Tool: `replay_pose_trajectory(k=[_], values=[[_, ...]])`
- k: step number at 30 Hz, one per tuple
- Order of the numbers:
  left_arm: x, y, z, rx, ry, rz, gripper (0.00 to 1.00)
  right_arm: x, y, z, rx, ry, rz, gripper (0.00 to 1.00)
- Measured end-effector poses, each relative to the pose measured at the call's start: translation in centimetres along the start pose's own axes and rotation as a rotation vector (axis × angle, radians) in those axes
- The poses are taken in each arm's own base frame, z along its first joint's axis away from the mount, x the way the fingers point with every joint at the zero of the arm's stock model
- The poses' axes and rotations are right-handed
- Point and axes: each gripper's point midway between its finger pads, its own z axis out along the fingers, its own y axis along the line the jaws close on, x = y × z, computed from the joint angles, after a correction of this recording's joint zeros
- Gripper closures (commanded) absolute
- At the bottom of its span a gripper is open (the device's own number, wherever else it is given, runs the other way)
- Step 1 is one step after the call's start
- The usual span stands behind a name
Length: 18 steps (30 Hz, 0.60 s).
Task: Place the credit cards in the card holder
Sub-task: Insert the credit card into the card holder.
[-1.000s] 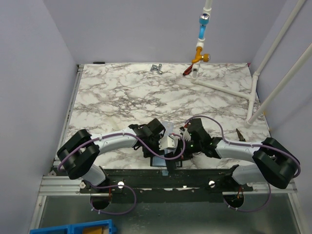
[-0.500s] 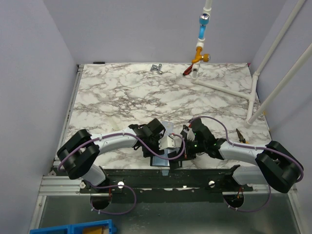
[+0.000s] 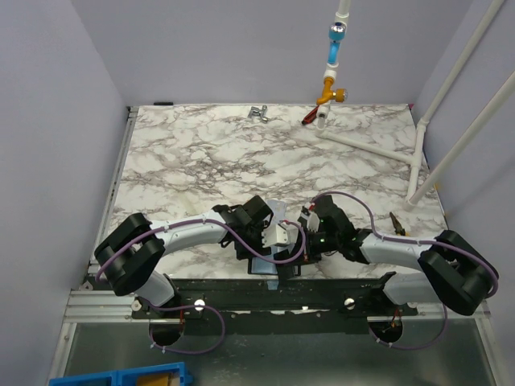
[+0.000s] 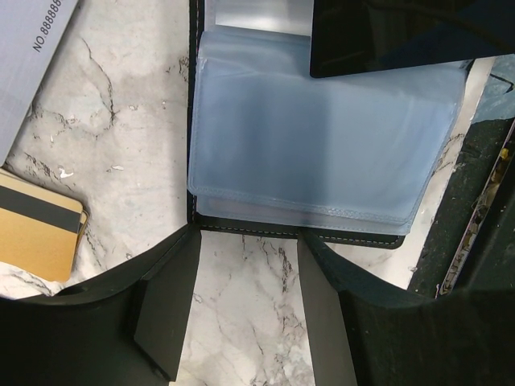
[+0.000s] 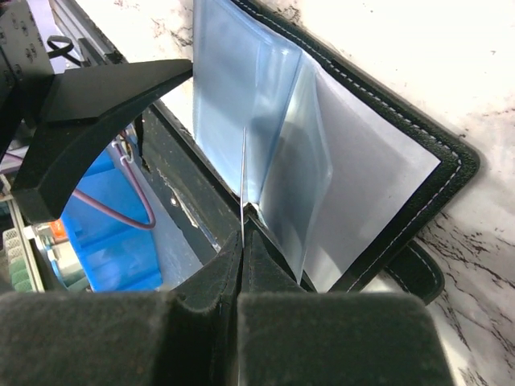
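Gold card and grey card are lying outside the black folding wallet (right gripper pinching a black card, left gripper gaping empty).

You saw only a corner of the pale grey card at upper left, its number cut short. The gold card ran off the left edge, the card holder off the top.
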Motion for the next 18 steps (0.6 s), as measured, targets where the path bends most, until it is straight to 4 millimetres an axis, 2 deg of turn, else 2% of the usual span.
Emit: replay_pose_trajectory(k=[7,18], values=[[-0.1,0.1,-0.1,-0.001,-0.002,0.000,0.47,0.4,-1.0,0.7,0.019,0.027,0.023,0.99],[0.0,0.0,-0.1,-0.017,0.019,0.030,0.50,-0.2,-1.2,1.0,-0.002,0.023,0.027,0.99]])
